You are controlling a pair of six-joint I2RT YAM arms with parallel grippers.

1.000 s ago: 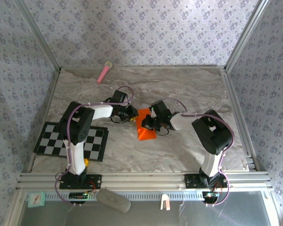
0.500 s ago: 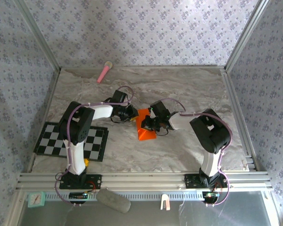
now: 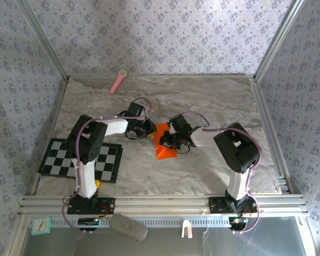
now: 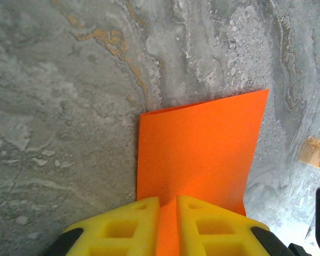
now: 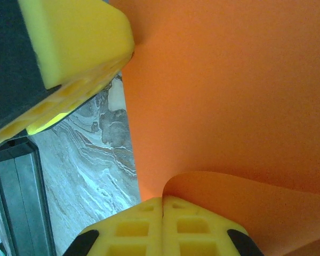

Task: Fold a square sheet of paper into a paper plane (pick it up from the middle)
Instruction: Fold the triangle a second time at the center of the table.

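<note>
So from the top view we've got the square sheet of paper (image 3: 165,146) in the middle of the desk (image 3: 213,101), already creased into a smaller shape. Its long axis runs roughly far-to-near, the wider end is toward the arm bases, and we can't make out a proper tip from up here. Both arms are bent at the elbow and reach in low toward each other. The left claw (image 3: 150,130) comes at the paper's far-left corner and the right claw (image 3: 168,140) sits over its right side. A pink stick (image 3: 118,81) lies way off at the back and a checkered mat (image 3: 82,158) is near the left base, both well apart from the paper. On the left wrist view, we see the left claw (image 4: 168,213) pinching the paper (image 4: 202,154): there's a thin orange strip squeezed between the two yellow fingers, and the rest of the sheet stretches away from them, lying over the marbled desk (image 4: 69,80) with the far edge slightly lifted. On the right wrist view, the right claw (image 5: 162,213) is pressed fully together with a curled flap of paper (image 5: 229,80) coming off right at the fingertip seam, so we read it as nipping the edge. A yellow finger (image 5: 74,37) of the left claw is up top, touching the sheet.
</note>
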